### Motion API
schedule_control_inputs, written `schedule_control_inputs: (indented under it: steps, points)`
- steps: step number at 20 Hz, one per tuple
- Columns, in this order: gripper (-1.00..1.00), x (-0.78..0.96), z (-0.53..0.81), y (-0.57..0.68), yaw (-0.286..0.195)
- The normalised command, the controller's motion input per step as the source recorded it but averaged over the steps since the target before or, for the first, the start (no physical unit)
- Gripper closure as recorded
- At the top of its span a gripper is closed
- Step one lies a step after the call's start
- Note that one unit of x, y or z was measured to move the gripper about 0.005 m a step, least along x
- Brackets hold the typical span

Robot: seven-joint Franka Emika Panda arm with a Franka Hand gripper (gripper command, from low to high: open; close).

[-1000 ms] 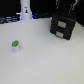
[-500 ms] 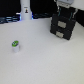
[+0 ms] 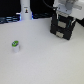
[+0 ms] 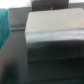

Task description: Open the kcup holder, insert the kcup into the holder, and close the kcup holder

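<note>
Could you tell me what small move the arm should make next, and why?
Probably ease the gripper down onto a drawer handle of the kcup holder. It hangs right at the holder, both drawers look shut, and the kcup stands apart on the table.

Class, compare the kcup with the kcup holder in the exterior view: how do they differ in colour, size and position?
The kcup is white with a green top; the kcup holder is black. The kcup is tiny, the holder far larger and boxy. The kcup stands alone toward the exterior view's left; the holder sits at its right, under the gripper. Both rest on the white table.
</note>
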Motion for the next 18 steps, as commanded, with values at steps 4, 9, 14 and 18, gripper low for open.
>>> schedule_control_inputs:
  steps: [4, 9, 14, 18]
  points:
    - [1.0, -0.41, -0.24, 0.03, 0.013]
    - [1.0, -0.35, -0.06, 0.08, -0.005]
    - [1.0, 0.02, -0.01, 0.0, -0.003]
    - [1.0, 0.05, 0.0, -0.01, -0.004]
